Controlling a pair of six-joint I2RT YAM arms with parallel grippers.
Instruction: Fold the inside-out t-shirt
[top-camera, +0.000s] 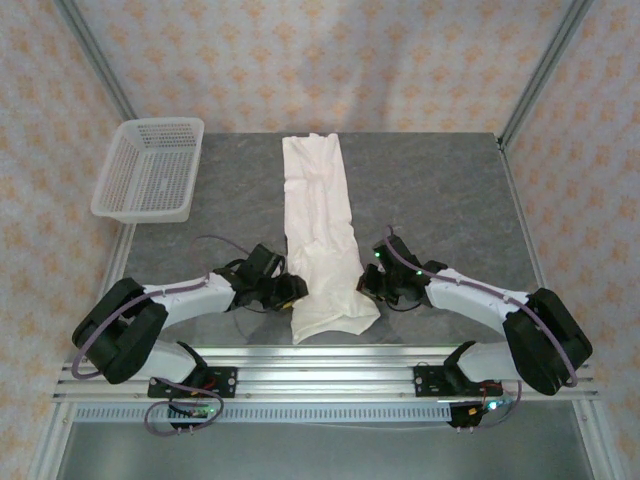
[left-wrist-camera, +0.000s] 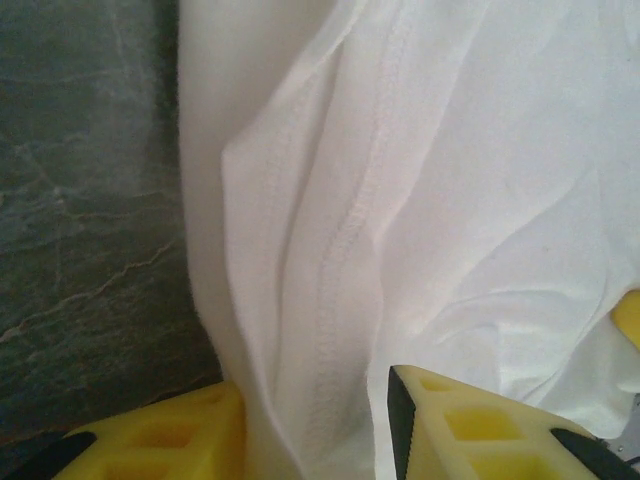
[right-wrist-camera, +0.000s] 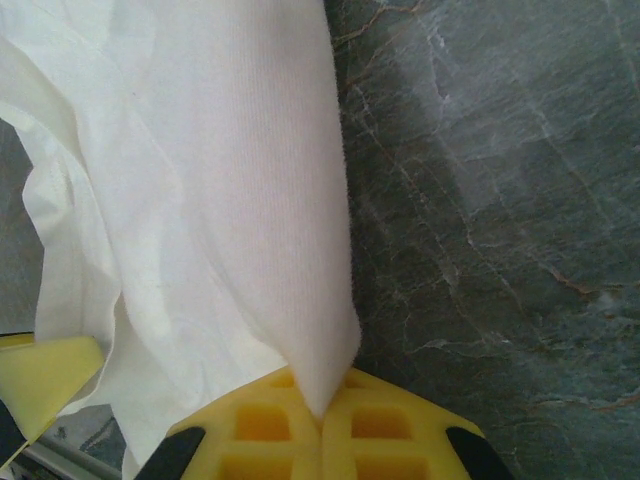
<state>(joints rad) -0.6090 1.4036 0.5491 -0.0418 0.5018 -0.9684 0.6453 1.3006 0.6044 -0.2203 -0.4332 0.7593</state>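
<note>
On the counter (top-camera: 440, 200), top view: the t-shirt (top-camera: 320, 230) lies as a narrow strip. Its long axis runs near-to-far down the middle, far end at the back edge, near end flaring between left claw (top-camera: 288, 290) and right claw (top-camera: 372, 282). Basket (top-camera: 145, 213) far left, well apart.

Judged step: lengthwise folds done; I am taking hold of the near end for the crosswise fold.

Left wrist view: yellow fingers (left-wrist-camera: 450, 420) stand apart astride a seamed fold, cloth filling the gap. I cannot tell whether they bite.

Right wrist view: fingers together, clamped on a point of cloth at the strip's edge.

Next, I reckon: secure the left hold, then lift both corners level and carry them toward the far end, keeping the strip straight.
</note>
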